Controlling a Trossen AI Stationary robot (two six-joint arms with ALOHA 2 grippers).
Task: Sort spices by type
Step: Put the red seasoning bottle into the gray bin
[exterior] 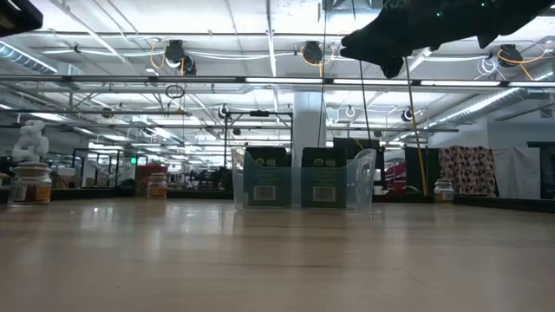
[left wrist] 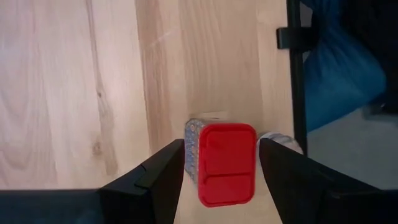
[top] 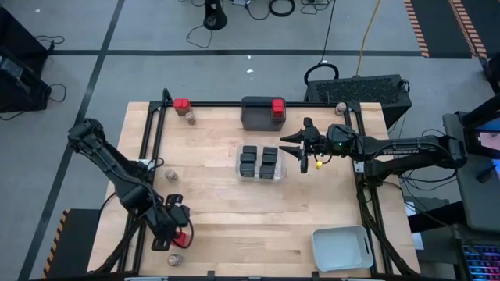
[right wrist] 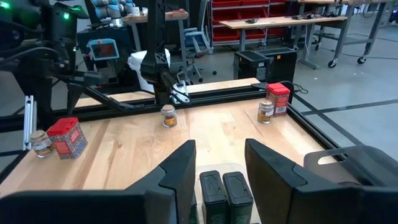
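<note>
My left gripper [top: 178, 229] [left wrist: 221, 144] is at the table's near-left corner, open, pointing down. Its fingers are still above a red-topped blocky spice [left wrist: 227, 163] [top: 182, 239] that stands upright on the table. A round jar [left wrist: 280, 138] [top: 174, 259] stands just beside it. My right gripper [top: 294, 148] [right wrist: 219, 146] hovers open above the right end of the clear tray [top: 239, 165], which holds several black boxy spices [top: 260, 161] [right wrist: 225, 191]. In the low view it hangs high over the tray [exterior: 371, 178].
The dark grey tray [top: 254, 117] at the far edge holds one red-topped spice [top: 277, 105]. Another red-topped one [top: 182, 104] and a jar [top: 190, 117] stand at the far-left corner. Single jars stand at mid-left [top: 170, 175] and far right [top: 341, 108]. The pale grey tray [top: 342, 248] sits near right.
</note>
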